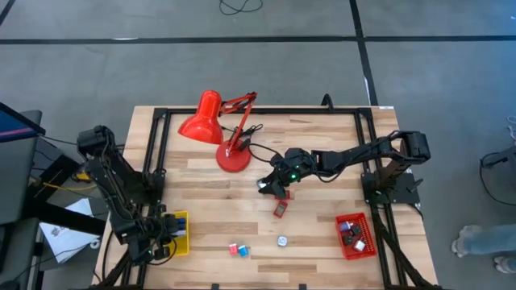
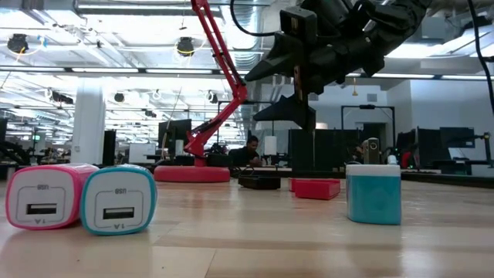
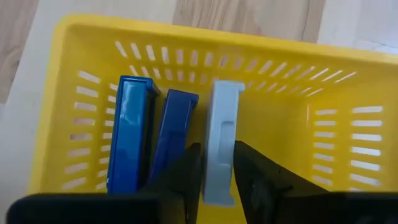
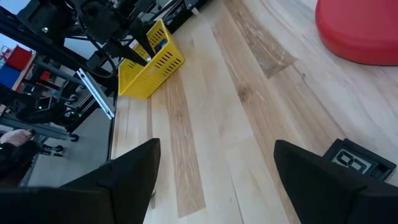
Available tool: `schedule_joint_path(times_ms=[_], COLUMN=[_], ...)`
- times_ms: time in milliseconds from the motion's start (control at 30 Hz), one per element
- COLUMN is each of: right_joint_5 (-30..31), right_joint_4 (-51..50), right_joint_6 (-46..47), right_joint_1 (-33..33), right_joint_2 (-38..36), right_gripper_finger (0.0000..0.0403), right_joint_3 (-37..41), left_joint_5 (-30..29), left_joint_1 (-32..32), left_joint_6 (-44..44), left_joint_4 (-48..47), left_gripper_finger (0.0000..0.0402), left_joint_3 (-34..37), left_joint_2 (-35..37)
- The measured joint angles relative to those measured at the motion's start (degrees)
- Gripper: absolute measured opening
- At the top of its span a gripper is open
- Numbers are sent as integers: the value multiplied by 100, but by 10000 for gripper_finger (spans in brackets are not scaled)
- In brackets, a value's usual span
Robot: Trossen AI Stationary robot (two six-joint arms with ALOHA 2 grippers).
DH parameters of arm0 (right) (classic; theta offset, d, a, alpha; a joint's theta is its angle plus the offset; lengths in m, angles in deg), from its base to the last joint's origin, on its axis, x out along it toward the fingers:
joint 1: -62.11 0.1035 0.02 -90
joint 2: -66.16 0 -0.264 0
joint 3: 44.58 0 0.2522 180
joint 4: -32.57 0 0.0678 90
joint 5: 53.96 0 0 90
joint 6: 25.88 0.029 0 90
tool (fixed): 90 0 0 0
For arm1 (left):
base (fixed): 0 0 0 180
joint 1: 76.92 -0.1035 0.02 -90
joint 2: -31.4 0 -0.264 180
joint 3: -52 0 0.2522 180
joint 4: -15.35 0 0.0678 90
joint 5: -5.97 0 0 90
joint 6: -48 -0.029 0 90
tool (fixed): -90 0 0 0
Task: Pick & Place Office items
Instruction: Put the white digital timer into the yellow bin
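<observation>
Down at the table's near-left corner, the left gripper sits in the yellow tray, its fingers pinching a pale grey block that stands beside two blue blocks. Mid-table, the right gripper hovers near the red lamp, fingers spread wide and holding nothing, just beyond a small red item. Pink and blue chargers and a white-and-teal cube lie near the front edge; the red tray holds more pieces.

Open-plan lab, desks, ceiling ducts
</observation>
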Motion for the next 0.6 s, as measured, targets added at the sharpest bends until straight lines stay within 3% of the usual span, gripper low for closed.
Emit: schedule_joint_path(times_ms=[367, 600], right_joint_5=[-9, -31], right_joint_4=[-7, -356], right_joint_6=[2, -55], right_joint_1=[0, -7], right_joint_2=[0, 0], right_gripper_finger=[306, 306], right_joint_3=[0, 0], left_joint_5=[125, 302], left_joint_1=[-1, 0], left_joint_6=[-9, -13], left_joint_4=[9, -147], left_gripper_finger=[128, 142], left_joint_3=[2, 4], left_joint_2=[32, 742])
